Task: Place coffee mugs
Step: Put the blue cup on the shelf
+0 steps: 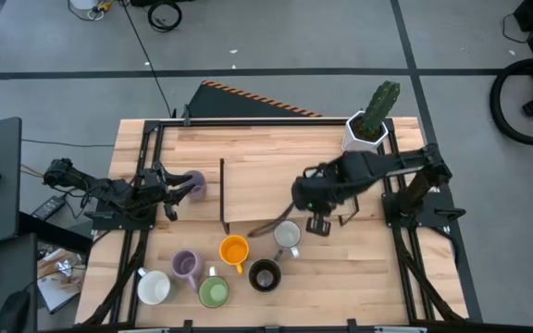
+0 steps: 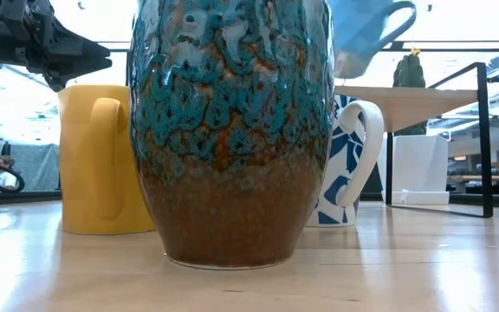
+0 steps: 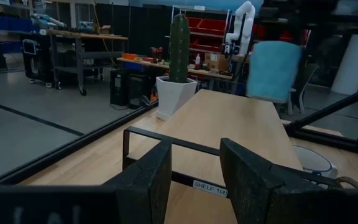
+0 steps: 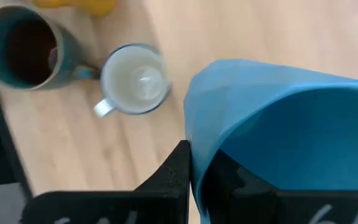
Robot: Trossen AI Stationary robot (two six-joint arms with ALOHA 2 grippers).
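My right gripper [image 4: 194,171] is shut on the blue mug [image 4: 278,124], which hangs in the air above the table's middle [image 2: 362,35], beside the wooden shelf [image 1: 303,180]. Below it, standing on their bases, are a white/grey mug [image 4: 134,79], a dark brown mug [image 4: 20,46], an orange mug [image 1: 234,250], a lavender mug [image 1: 185,266], a green mug [image 1: 213,291] and a white mug [image 1: 154,287]. My left gripper [image 3: 194,168] is open at the table's left. A second lavender mug [image 1: 192,183] stands just in front of it and is hidden in the left wrist view. My right gripper holds the blue mug by its wall at the rim [image 4: 194,134]. One finger [image 4: 176,177] is outside the wall and the other seems to be inside the hollow. The mug is lifted clear of the table and tilted [image 2: 362,35].
A low shelf with a black frame [image 3: 166,140] and wooden top takes up the table's middle. The white pot with the cactus [image 1: 368,125] stands at the far right corner. The mugs crowd the near edge; bare wood lies to the right of them.
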